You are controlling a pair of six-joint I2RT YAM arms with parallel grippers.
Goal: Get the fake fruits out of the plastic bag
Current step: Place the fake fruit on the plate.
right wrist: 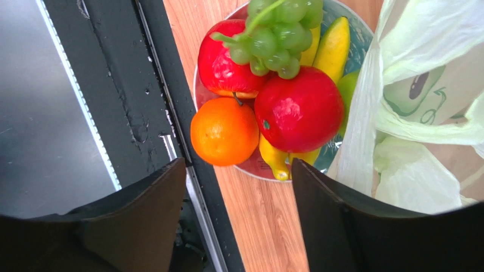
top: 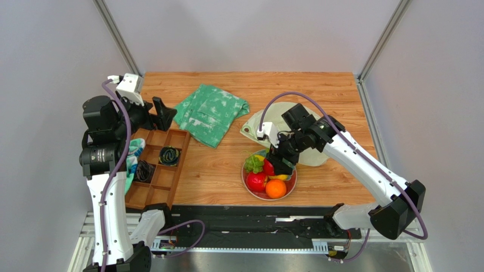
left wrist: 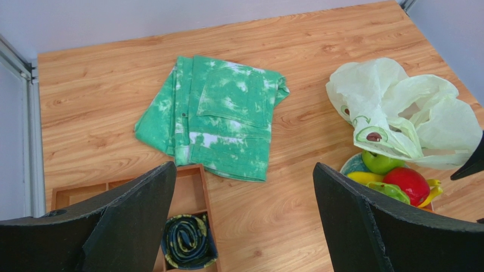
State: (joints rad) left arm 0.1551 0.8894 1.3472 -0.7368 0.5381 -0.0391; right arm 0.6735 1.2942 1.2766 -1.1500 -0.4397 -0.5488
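**Plastic fruit heaped on the plate, bag lying beside it**

Six fruits sit together on a round plate [top: 291,186] at the near edge of the table [top: 318,90], a little right of centre. The orange [right wrist: 224,131] is nearest, at the plate's near rim. Two red fruits [right wrist: 298,109] lie just beyond it, one more to the left, both touching the orange. The grapes [right wrist: 278,31] rest on top toward the left. A banana [right wrist: 332,42] lies under the pile, with yellow showing on either side of one red fruit. The green apple [left wrist: 379,162] sits at the far side, right against the bag.

The bag [left wrist: 397,107] is pale and crumpled. It lies on the table just beyond the plate, and its near edge seems to lap over the plate's far rim. From above, the right arm hides much of it, so that contact is not certain.

The right gripper [right wrist: 236,170] hangs above the plate with its jaws apart and nothing between them. Its fingers are clear of the fruit.

The left gripper [left wrist: 244,167] is well apart from the plate, over on the left side of the table. Its jaws are spread wide and empty above the far end of a wooden tray [top: 170,170]. One compartment of the tray holds a dark roll [left wrist: 187,241].

A folded green-and-white cloth [top: 211,113] lies flat on the far half of the table, between the tray and the bag and touching only the tray.
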